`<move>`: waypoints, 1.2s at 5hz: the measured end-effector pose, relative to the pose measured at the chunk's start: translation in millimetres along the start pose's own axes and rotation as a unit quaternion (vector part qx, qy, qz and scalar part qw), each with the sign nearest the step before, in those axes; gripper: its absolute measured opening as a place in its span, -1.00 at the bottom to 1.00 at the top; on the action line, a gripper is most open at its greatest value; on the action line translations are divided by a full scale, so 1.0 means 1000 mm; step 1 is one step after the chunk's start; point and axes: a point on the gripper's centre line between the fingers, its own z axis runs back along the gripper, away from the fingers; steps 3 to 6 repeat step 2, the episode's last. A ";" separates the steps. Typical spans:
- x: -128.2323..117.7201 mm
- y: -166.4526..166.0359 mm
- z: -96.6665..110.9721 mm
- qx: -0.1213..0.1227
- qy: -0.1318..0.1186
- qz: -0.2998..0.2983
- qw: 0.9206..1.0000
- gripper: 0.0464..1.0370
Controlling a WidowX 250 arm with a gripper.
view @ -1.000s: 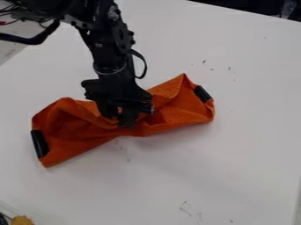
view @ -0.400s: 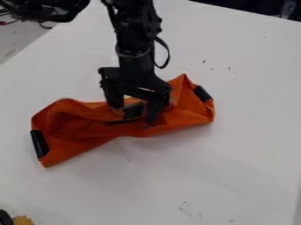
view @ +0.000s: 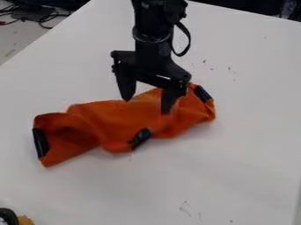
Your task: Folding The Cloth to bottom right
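Over the back edge of the cloth hangs the black gripper, its two fingers spread wide with nothing held between them. The orange cloth lies crumpled across the table's middle, slanting from lower left to upper right. Black patches mark its left end, its right end and its front edge near the middle. The right finger overlaps the cloth in view; whether it touches cannot be told.
A white table carries the cloth. At the bottom left corner are a yellowish object and a dark round one. Cables lie beyond the table at the upper left.
The gripper has opened, let go of the cloth and moved up and right. The cloth's middle has dropped toward the front, where a black patch now shows.
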 end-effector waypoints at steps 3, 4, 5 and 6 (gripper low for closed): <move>0.011 0.002 -0.001 0.004 -0.037 -0.033 0.999 0.93; 0.011 0.002 -0.001 0.004 -0.037 -0.033 0.999 0.93; 0.011 0.002 -0.001 0.004 -0.037 -0.033 0.999 0.93; 0.011 0.002 -0.001 0.004 -0.037 -0.033 0.999 0.93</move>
